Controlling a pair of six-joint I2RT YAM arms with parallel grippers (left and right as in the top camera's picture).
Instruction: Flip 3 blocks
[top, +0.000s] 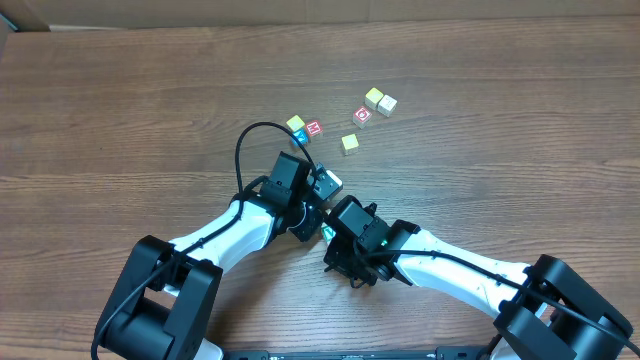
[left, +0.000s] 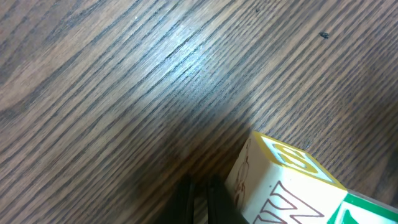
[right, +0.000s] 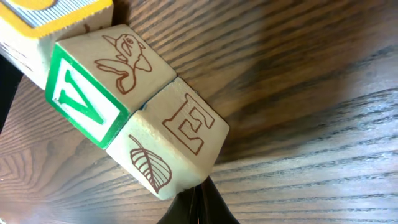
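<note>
Three blocks lie in a row in the right wrist view: one with a yellow-orange top (right: 43, 15) at the upper left, one with a green V face and a bird (right: 99, 81), and one with an E and a leaf (right: 171, 146). My right gripper (right: 196, 208) is shut and empty, its tips touching the lower corner of the E block. In the left wrist view my left gripper (left: 199, 202) is shut and empty beside a cream block with a W (left: 286, 186). Overhead, both wrists meet mid-table and cover most of the row; a cream block (top: 328, 183) and a teal face (top: 327, 232) show.
Further back on the wooden table (top: 120, 120) lie other small cubes: a yellow-topped one (top: 296, 124) with a blue one (top: 298, 137) and a red one (top: 314, 128), a lone yellow one (top: 349, 143), a red one (top: 362, 116), and a yellow-cream pair (top: 380, 100).
</note>
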